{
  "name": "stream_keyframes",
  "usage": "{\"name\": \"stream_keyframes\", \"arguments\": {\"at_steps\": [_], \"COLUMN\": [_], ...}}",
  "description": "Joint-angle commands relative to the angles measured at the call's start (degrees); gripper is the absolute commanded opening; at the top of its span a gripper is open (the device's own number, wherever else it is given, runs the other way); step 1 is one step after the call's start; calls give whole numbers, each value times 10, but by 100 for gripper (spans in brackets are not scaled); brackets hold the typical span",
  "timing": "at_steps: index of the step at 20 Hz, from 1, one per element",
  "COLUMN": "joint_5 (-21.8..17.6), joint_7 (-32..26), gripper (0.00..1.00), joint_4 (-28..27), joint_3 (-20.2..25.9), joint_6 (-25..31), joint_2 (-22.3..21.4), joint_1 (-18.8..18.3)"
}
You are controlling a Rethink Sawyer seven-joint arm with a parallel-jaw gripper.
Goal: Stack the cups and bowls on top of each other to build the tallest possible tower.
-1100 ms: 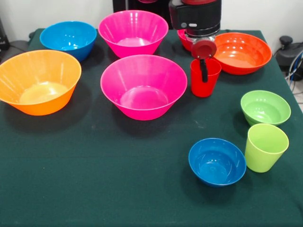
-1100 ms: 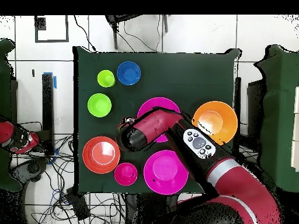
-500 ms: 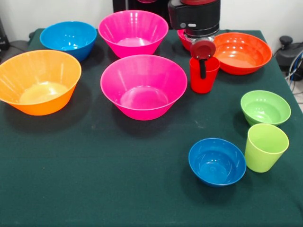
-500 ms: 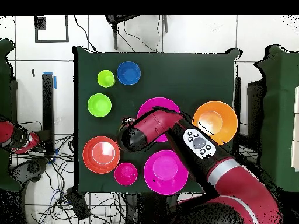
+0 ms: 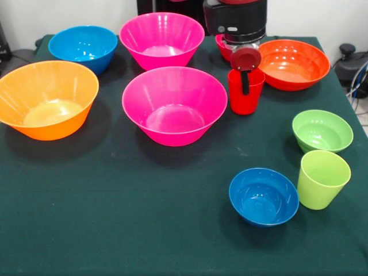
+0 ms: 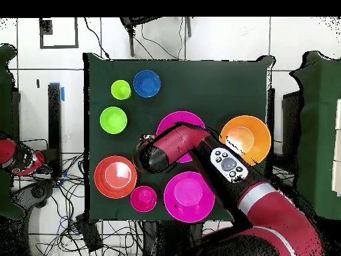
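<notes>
Gripper (image 5: 246, 80) sits over the red cup (image 5: 245, 98), one dark finger hanging outside the cup against its front wall; can't tell from either view if the fingers are spread or pinching the rim. Cup stands upright on the green counter (image 5: 115, 218), just at 3 o'clock of the near pink bowl (image 5: 174, 104) and at 7 o'clock of the wide red-orange bowl (image 5: 293, 63), close to both.

Small red bowl (image 5: 223, 47) is mostly hidden behind the arm, touching or nearly touching the red-orange bowl's rim, can't say which. Far pink bowl (image 5: 161, 39) lies at 12 o'clock of the near pink one, mid blue bowl (image 5: 83, 48) at its 9 o'clock. Yellow-orange bowl (image 5: 46, 99) sits at the counter's 9 o'clock side, well apart from the cup.

Toward 4 o'clock: small green bowl (image 5: 322, 130), lime green cup (image 5: 322, 179) just below it, rims near touching, small blue bowl (image 5: 264, 196) beside the green cup at its 9 o'clock. All upright, mouths up, nothing stacked.

Overhead view: arm (image 6: 200, 150) crosses over the near pink bowl, wrist end covering the red cup; red-orange bowl (image 6: 115, 177) at approx. 8 o'clock of the wrist.
</notes>
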Motion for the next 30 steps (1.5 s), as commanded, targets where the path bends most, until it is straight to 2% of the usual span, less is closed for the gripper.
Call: {"name": "stream_keyframes", "arguments": {"at_steps": [1,3,4,10,15,21,25,30], "joint_5": [46,79,93,209,257,251,215,180], "joint_7": [-47,-45,-51,-45,-48,-41,-66,-97], "gripper": [0,0,0,0,0,0,0,0], "joint_4": [39,45,30,10,-28,-114,-179,-228], "joint_3": [53,77,80,141,163,127,96,81], "joint_6": [47,59,70,142,172,210,254,274], "joint_2": [-81,-106,-100,-175,-206,-188,-153,-115], "joint_1": [-37,-51,-67,-84,-97,-73,-53,-46]}}
